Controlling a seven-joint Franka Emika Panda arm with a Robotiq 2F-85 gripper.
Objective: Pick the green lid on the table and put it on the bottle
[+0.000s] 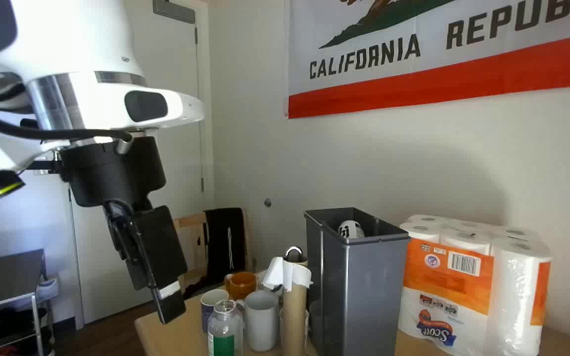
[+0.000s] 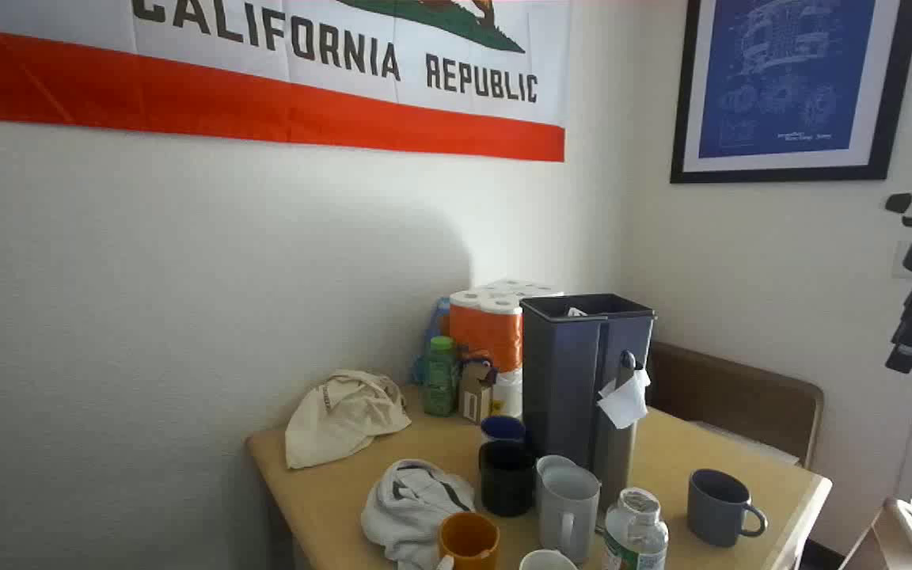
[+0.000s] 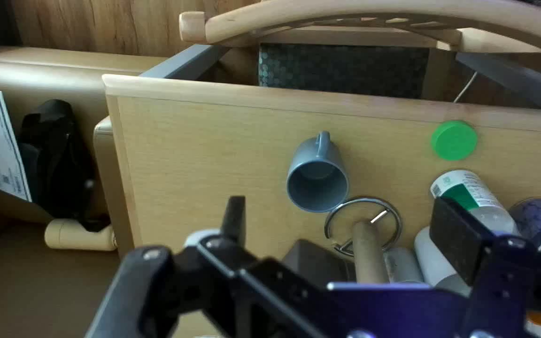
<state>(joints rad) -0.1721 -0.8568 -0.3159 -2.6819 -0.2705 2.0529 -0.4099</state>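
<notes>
The green lid (image 3: 454,140) lies flat on the tan table (image 3: 204,155), near its edge, in the wrist view; I do not see it in either exterior view. The bottle (image 3: 465,185) is clear with a green and white label and an uncapped top. It stands upright in both exterior views (image 1: 224,326) (image 2: 636,530), close to the lid. My gripper (image 3: 341,204) is open and empty, its fingers wide apart; one finger hides part of the bottle in the wrist view. In the exterior views the gripper (image 1: 170,302) (image 2: 902,358) hangs tilted, well above the table.
A grey mug (image 3: 317,178) stands beside a holder with a cardboard tube (image 1: 295,316). Several mugs crowd the bottle, including a light grey one (image 1: 261,321). A tall grey bin (image 1: 356,296) and a paper-roll pack (image 1: 448,291) stand behind. A chair (image 3: 369,14) borders the table.
</notes>
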